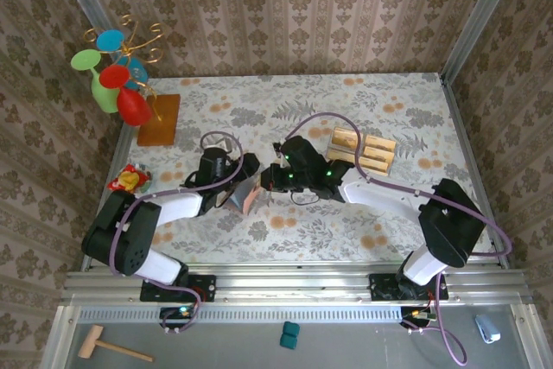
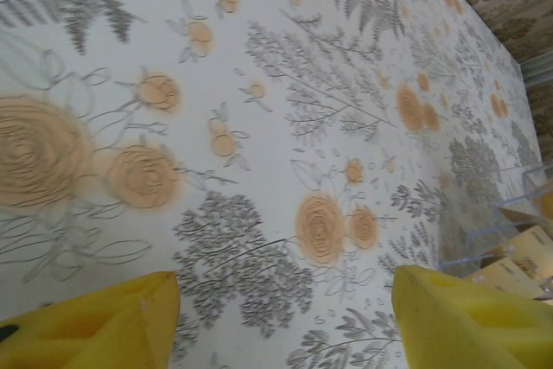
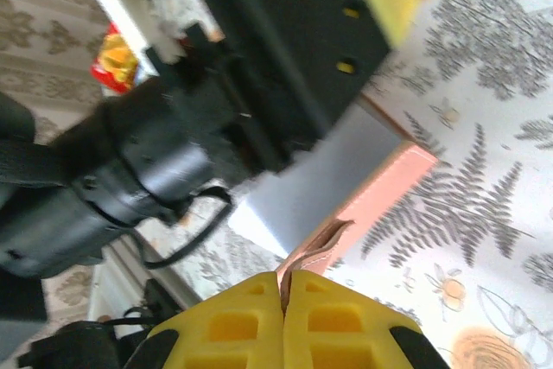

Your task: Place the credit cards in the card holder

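The reddish-brown card holder (image 3: 393, 181) is lifted off the table, and my right gripper (image 3: 283, 287) is shut on its near corner. Its flat grey inner face shows, tilted up toward my left gripper (image 1: 246, 170). That gripper is open beside the card holder, its yellow fingers (image 2: 104, 321) spread with only tablecloth between them. From above, the card holder (image 1: 253, 199) hangs between both grippers at mid-table, the right gripper (image 1: 266, 181) beside it. Tan credit cards (image 1: 363, 149) lie in a clear tray (image 2: 492, 239) to the right.
An orange-brown wooden board (image 1: 160, 118) lies at the back left beside a stand of coloured cups (image 1: 117, 75). A small red and yellow toy (image 1: 128, 180) sits at the left table edge. Patterned walls close in the back and sides.
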`<state>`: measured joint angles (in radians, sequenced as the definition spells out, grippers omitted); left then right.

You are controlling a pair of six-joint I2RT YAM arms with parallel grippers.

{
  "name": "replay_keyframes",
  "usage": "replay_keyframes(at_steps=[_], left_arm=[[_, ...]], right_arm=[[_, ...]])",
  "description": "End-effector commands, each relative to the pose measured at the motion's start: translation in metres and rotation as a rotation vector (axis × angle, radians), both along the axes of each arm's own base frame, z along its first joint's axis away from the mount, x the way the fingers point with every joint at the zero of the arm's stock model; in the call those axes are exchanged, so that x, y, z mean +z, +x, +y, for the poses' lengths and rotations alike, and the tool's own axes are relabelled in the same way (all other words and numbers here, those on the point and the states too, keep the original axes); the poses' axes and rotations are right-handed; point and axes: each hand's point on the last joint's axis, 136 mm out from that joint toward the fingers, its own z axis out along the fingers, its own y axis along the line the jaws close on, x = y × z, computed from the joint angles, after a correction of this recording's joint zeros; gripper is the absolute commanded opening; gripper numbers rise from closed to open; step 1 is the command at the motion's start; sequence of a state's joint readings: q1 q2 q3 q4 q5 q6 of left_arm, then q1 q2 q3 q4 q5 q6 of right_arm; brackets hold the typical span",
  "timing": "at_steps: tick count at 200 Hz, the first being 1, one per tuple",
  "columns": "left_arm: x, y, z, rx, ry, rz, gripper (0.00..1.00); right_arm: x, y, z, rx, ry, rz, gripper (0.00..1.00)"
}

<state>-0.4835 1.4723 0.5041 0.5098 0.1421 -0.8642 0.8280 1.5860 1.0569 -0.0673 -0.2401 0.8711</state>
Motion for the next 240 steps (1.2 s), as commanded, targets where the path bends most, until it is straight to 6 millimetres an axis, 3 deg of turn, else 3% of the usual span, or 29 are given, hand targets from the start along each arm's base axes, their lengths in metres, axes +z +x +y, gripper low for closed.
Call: replay_keyframes(at_steps=[1, 24, 35, 101, 104, 121, 156, 187, 240], left_arm=[[0.006, -0.002, 0.007, 0.015, -0.030, -0.022, 0.68], [0.005, -0.013, 0.013, 0.005, -0.004, -0.016, 0.69], [0.006, -0.012, 0.026, 0.028, 0.022, -0.014, 0.70], [0.000, -0.036, 0.037, -0.043, 0.196, 0.045, 0.71], [-0.001, -0.042, 0.028, -0.076, 0.202, 0.046, 0.71], [-0.005, -0.050, 0.022, -0.114, 0.237, 0.063, 0.72], [-0.012, -0.067, 0.022, -0.124, 0.306, 0.093, 0.74], [-0.013, -0.073, 0.024, -0.123, 0.340, 0.095, 0.74], [-0.013, -0.076, 0.009, -0.183, 0.422, 0.092, 0.74]], right_arm=[[0.000, 0.005, -0.002, -0.006, 0.011, -0.016, 0.00], [-0.006, 0.006, -0.008, 0.023, 0.011, -0.007, 0.00], [-0.010, 0.005, -0.010, 0.046, 0.013, -0.004, 0.00], [-0.028, 0.001, -0.028, 0.072, 0.014, 0.012, 0.00], [-0.030, 0.000, -0.029, 0.068, 0.012, 0.016, 0.00], [-0.035, 0.002, -0.037, 0.028, 0.012, 0.024, 0.00], [-0.045, 0.008, -0.063, -0.085, 0.033, 0.040, 0.00], [-0.051, 0.011, -0.085, -0.142, 0.013, 0.042, 0.00], [-0.056, 0.020, -0.114, -0.217, -0.015, 0.045, 0.00]])
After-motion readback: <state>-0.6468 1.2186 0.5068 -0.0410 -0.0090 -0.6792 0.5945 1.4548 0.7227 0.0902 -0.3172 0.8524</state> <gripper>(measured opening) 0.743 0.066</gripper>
